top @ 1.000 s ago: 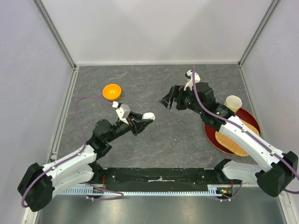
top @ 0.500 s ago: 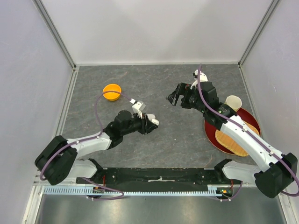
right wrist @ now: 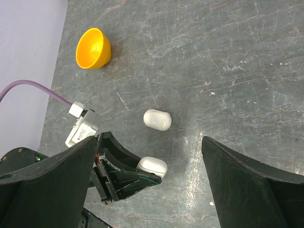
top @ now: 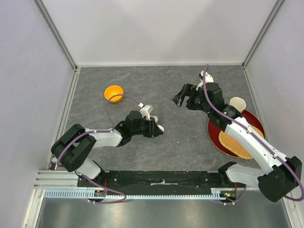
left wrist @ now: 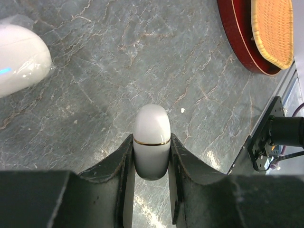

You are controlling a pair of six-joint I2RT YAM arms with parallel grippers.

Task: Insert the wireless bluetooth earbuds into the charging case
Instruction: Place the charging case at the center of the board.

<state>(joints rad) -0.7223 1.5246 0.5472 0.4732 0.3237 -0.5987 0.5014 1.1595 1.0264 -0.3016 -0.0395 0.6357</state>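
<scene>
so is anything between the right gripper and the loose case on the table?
Nothing visible. In the right wrist view the loose case lies on bare table ahead of the open right gripper. The left gripper, shut on the second case, sits beside it, not touching.

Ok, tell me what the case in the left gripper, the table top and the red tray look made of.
Case: glossy white plastic by its soft highlights, with a thin gold-coloured seam band. Table top: matte grey with pale veins, stone or a printed look-alike. Red tray: smooth dark red with faint sheen, perhaps lacquer or plastic.
</scene>
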